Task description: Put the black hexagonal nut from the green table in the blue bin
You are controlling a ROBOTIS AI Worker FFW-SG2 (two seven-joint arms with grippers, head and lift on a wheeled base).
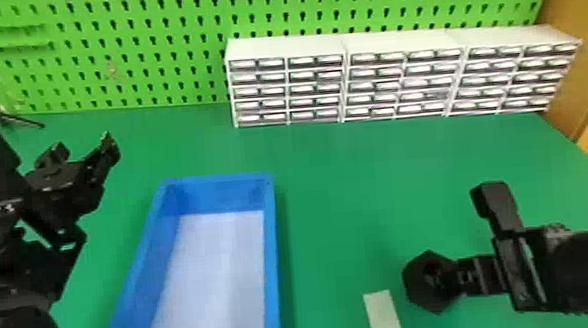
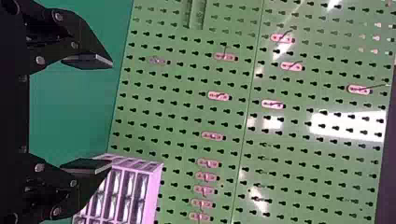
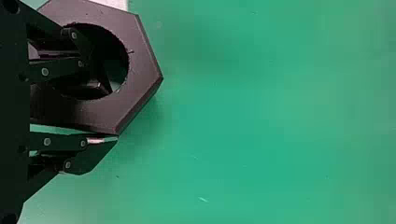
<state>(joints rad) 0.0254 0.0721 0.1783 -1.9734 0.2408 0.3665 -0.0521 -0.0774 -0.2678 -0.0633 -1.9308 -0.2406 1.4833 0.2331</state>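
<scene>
Black plastic-looking nut [image 1: 446, 292], one, pinched in right gripper [image 1: 480, 275]: one finger through hole, other against outer side. Nut right of blue bin [image 1: 273, 238], over green table [image 1: 350, 186], near one pale strip [image 1: 384, 319]. Left gripper [image 1: 83, 146], one, two fingers spread wide, nothing between. Three white drawer cabinets [image 1: 284, 46] behind, against one pegboard [image 1: 136, 88].

Matt plastic is suggested by the black hexagonal nut [image 3: 142, 70], smooth plastic by the blue bin [image 1: 273, 253]; glossy highlights are carried by the green pegboard [image 2: 182, 115].
</scene>
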